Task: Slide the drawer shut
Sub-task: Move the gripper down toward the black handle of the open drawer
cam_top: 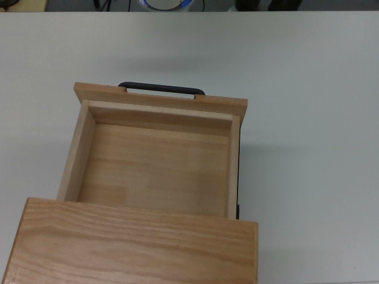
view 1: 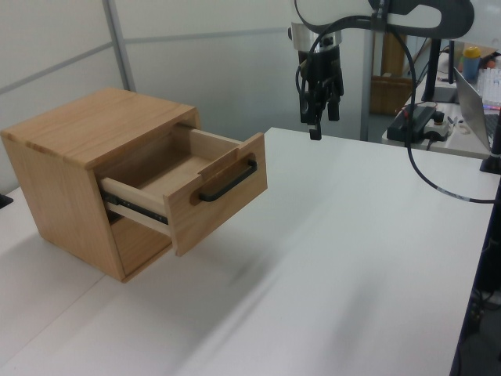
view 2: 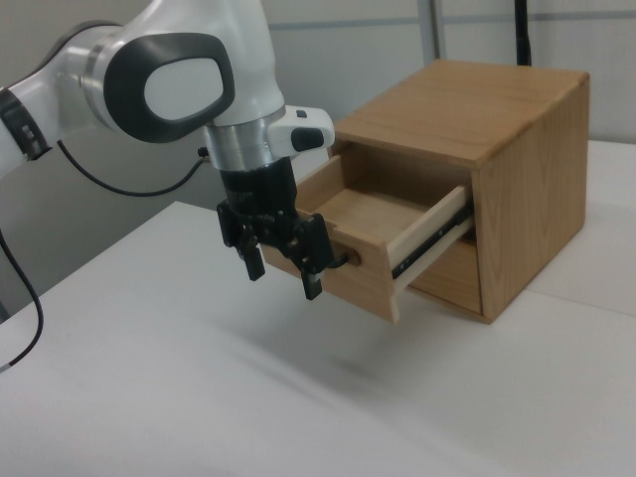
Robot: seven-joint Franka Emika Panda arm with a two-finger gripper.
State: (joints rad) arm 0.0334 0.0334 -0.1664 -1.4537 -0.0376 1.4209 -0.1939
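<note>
We see the light wooden box-shaped drawer (view 1: 196, 184) pulled well out of the larger wooden cabinet with the broad grained top board (view 1: 86, 129), its tray empty and its dark slide rail exposed along the side, so the closing push has not yet begun. The thin black U-shaped metal handle (view 1: 228, 180) sits on the flat front panel, facing away from the cabinet over the white worktop (view 1: 352, 258). Our black two-finger gripper (view 2: 285, 266) hangs above the worktop with its fingers apart and holding nothing; in the left view it is off to the drawer's far right, well apart from the front. We judge it must come against that front panel to press the drawer in.
</note>
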